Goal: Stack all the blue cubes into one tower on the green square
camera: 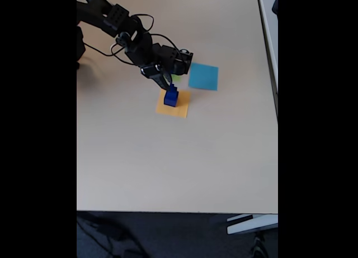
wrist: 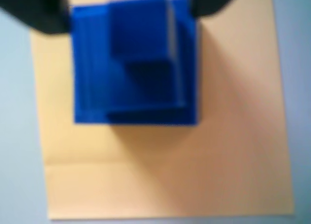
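Blue cubes (camera: 170, 95) sit stacked as a tower on orange square (wrist: 233, 136), not green square (camera: 176, 78). Hand (wrist: 129, 10) spread, straddling tower top w/o pinching. Next: prob regrip, shift cubes to green.

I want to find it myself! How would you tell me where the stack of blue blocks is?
Find the big beige table, then the three paper squares near the black robot arm. The blue blocks stand piled on the orange square, just under the hand. The neighbouring blue square is flat and lighter.
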